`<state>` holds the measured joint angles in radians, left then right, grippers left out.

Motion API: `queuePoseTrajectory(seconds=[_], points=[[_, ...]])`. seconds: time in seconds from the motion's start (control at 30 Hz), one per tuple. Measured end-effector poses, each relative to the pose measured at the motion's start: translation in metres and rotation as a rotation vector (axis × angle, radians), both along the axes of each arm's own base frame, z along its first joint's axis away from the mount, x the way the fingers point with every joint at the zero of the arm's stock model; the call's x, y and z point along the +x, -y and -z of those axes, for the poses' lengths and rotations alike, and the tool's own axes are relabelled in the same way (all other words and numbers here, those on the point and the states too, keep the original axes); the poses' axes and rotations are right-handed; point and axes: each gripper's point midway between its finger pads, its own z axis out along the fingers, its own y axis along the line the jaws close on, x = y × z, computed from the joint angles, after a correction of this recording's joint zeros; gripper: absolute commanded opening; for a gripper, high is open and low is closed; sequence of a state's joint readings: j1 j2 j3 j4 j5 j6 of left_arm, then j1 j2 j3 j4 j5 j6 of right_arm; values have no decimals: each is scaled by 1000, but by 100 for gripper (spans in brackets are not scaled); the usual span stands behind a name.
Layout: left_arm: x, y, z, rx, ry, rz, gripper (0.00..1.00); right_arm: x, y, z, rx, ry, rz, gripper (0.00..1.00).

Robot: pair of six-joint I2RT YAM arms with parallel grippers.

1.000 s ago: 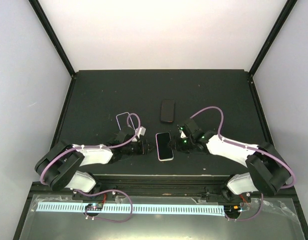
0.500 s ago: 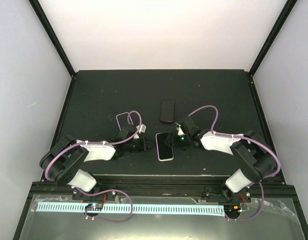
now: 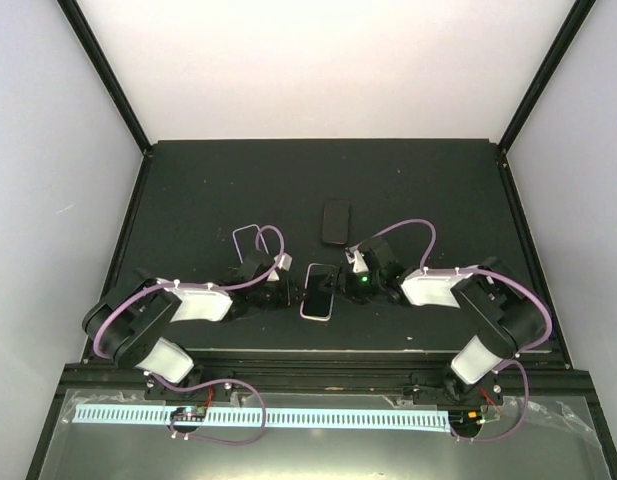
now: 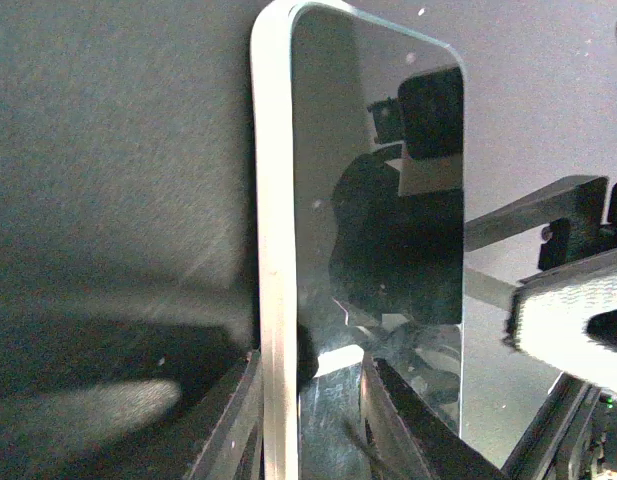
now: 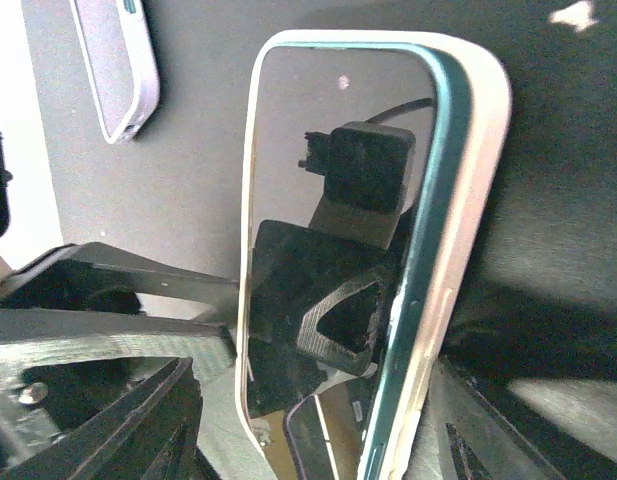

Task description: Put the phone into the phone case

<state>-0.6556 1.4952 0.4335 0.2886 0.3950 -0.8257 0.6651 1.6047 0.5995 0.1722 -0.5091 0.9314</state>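
The phone has a dark glass face and a white rim, and lies slightly askew between my two grippers near the table's front. My left gripper is at its left edge. In the left wrist view one finger sits outside the white rim and the other over the glass of the phone, open around that edge. My right gripper is at the right edge. In the right wrist view its fingers stand wide either side of the phone, with a teal strip inside the rim. The case, lilac-rimmed, lies beyond, empty.
The black table has a raised front lip just behind both arms. White walls enclose the back and sides. Purple cables loop over both forearms, the left one arching over the table.
My right gripper has moved left against the phone. The phone has shifted a little left and turned slightly askew. My left gripper has stayed at its left edge.
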Motion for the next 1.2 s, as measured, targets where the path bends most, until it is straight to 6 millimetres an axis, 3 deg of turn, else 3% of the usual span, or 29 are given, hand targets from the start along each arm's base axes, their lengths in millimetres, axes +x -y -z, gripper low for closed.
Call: queuePoseTrajectory(seconds=[0.63,1.0,1.2], points=[[-16,-4,6,-45,-26,12,25,13,-14,-6,208,-64,101,64],[-30,-13,5,-6,-49,41,27,11,-33,-35,394,-58,68,64],[-35,-19,4,26,-21,64,28,-3,-52,-47,445,-72,-17,64]])
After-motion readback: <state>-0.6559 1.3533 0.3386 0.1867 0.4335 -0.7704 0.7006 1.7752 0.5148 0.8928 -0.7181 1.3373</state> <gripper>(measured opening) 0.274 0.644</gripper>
